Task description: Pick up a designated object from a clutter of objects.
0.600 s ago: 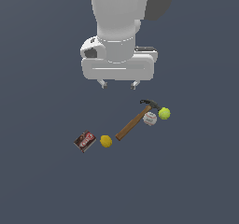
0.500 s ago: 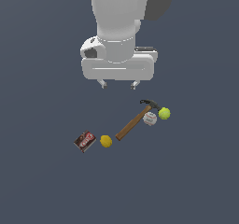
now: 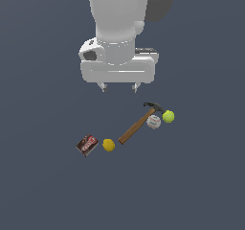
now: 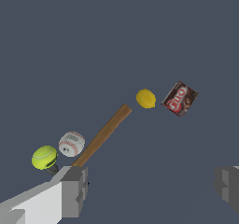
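The white baseball (image 3: 153,122) (image 4: 71,143) with red stitching lies on the dark floor between the hammer (image 3: 138,123) (image 4: 101,135) and the yellow-green tennis ball (image 3: 168,116) (image 4: 44,157). A yellow lemon (image 3: 108,144) (image 4: 145,98) and a small brown-red box (image 3: 87,145) (image 4: 179,99) lie further toward the exterior view's left. My gripper (image 3: 119,86) (image 4: 151,190) hangs high above the clutter, open, with nothing between its fingers. It sits up and to the exterior view's left of the baseball.
The hammer's wooden handle runs diagonally from its head near the tennis ball down toward the lemon. The baseball touches or nearly touches the handle. Plain dark floor (image 3: 191,186) surrounds the group.
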Motion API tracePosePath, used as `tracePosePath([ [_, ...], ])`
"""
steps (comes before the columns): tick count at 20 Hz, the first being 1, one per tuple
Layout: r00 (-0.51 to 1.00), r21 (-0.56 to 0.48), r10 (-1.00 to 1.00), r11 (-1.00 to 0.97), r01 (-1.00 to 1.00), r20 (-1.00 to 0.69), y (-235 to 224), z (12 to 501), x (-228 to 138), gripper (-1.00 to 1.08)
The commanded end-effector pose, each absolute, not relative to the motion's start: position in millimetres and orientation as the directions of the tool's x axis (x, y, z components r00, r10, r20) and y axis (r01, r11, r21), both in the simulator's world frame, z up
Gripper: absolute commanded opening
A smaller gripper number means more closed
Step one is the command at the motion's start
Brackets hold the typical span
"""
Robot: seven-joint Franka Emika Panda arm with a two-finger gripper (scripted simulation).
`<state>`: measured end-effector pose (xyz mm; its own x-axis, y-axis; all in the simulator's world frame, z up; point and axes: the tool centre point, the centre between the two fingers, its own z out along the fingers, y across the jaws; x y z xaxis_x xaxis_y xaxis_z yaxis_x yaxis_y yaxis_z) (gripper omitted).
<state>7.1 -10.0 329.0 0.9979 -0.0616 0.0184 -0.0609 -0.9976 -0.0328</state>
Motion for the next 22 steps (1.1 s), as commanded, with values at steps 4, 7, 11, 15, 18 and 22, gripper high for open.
tracePosePath([
  [4, 0.999, -0.031, -0.051, -0.998, -0.051, 0.019, -8.3, 326.4, 7.5, 1.00],
  [7, 1.000, -0.027, -0.024, -0.999, -0.023, 0.018, -3.1, 318.5, 8.5, 1.00],
  [11, 0.999, -0.017, 0.042, -0.999, 0.042, 0.017, 9.8, 299.9, 10.1, 1.00],
  [15, 0.990, -0.005, 0.140, -0.990, 0.140, 0.014, 29.4, 272.3, 10.6, 1.00],
  [18, 0.972, 0.004, 0.235, -0.972, 0.235, 0.011, 48.8, 245.8, 8.8, 1.00],
  [22, 0.922, 0.013, 0.387, -0.922, 0.387, 0.004, 81.0, 203.7, 1.0, 1.00],
])
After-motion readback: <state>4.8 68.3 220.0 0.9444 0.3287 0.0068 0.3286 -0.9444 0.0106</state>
